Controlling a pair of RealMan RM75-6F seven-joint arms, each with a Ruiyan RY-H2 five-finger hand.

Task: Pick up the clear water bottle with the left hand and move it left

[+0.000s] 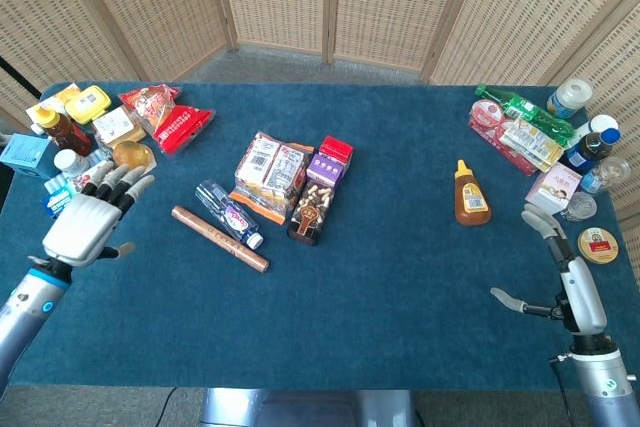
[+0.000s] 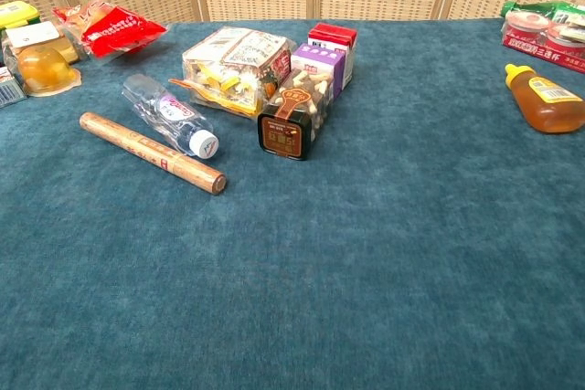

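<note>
The clear water bottle lies on its side on the blue cloth, white cap toward the front right, just behind a long brown tube. My left hand hovers open with fingers spread, well to the left of the bottle and apart from it. In the chest view only a fingertip shows at the top left corner. My right hand is open near the table's right front edge, holding nothing.
Snack packs, a purple carton and a dark nut box crowd right of the bottle. A cluster of jars and packets fills the far left. A honey bottle and more items lie at right.
</note>
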